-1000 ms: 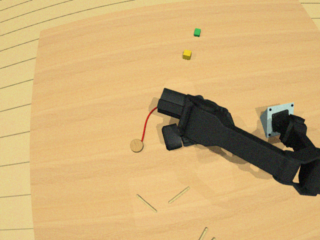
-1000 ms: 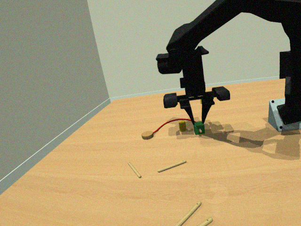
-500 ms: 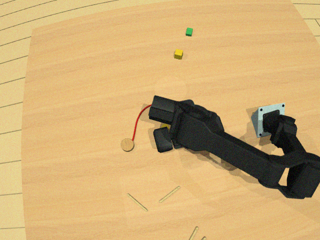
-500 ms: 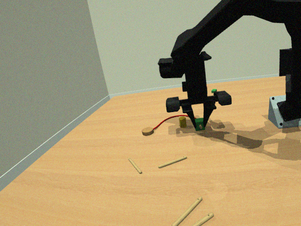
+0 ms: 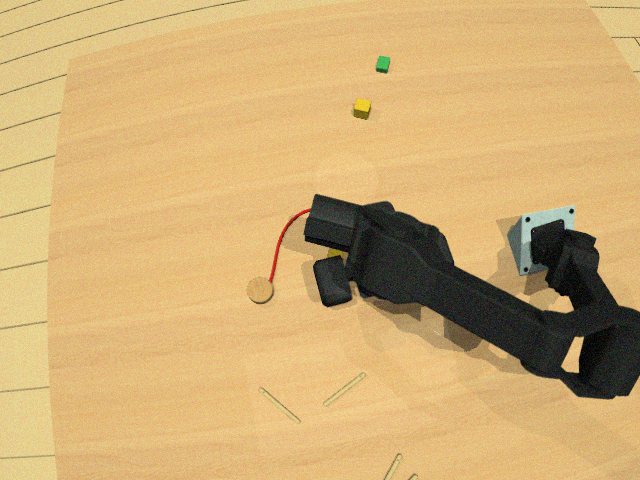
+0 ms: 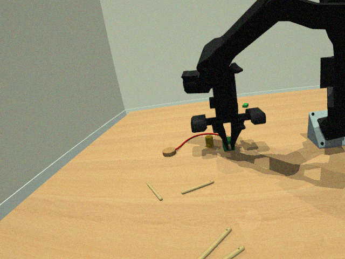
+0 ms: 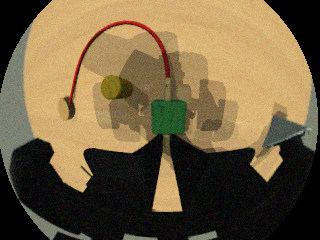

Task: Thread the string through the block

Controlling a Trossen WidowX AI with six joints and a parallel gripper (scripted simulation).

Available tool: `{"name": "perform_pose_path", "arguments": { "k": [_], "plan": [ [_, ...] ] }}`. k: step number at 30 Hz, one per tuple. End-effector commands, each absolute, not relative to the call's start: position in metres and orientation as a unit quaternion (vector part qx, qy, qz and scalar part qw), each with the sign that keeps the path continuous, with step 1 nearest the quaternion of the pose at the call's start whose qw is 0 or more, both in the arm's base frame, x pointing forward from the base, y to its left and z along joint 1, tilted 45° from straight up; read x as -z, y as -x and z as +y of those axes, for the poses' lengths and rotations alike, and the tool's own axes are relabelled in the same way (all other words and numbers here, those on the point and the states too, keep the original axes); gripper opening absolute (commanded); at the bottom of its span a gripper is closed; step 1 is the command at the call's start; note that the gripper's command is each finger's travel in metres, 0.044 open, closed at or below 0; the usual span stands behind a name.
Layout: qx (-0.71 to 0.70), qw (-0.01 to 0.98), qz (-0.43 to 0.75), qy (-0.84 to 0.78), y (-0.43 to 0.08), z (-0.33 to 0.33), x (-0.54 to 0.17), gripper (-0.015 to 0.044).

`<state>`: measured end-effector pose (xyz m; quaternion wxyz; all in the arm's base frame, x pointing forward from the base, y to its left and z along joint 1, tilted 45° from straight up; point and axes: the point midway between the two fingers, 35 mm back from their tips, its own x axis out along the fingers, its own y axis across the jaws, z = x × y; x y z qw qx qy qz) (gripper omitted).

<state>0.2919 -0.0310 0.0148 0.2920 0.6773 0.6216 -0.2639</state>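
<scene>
Just beside the green block [image 6: 228, 138] [image 7: 169, 117], the tool [image 5: 356, 250] [image 6: 230, 148] [image 7: 166, 136] appears clenched around the stick [image 6: 229, 147] [image 7: 168, 89], probably light, stiff and slippery, best pinched squarely at its protruding end.

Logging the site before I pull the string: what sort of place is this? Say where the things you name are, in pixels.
Probably a robot test bench: a bolted arm base [image 5: 526, 242] [image 6: 313, 128], a wooden table [image 5: 180, 155] [image 6: 97, 223], and plain walls [image 6: 50, 69] behind.

Small bright green block [image 5: 383, 64] [image 6: 245, 105] and yellow cube [image 5: 362, 109] near each other, upright dark-yellow cylinder [image 5: 335, 253] [image 6: 209, 141] [image 7: 112, 87], two loose pale wooden sticks [image 5: 279, 405] [image 6: 197, 187] lying angled apart, two more pale sticks [image 5: 392, 467] [image 6: 214, 243] partly cut off by the frame edge
</scene>
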Motion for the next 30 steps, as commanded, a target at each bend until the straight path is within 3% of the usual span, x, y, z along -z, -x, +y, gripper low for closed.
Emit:
{"name": "perform_pose_path", "arguments": {
  "k": [1, 30],
  "plan": [
    [0.264, 0.292, 0.622, -0.677, -0.2921, -0.0311, -0.0149, 0.0],
    [0.293, 0.331, 0.607, -0.661, -0.292, -0.0265, -0.0146, 0.0]
  ]
}}
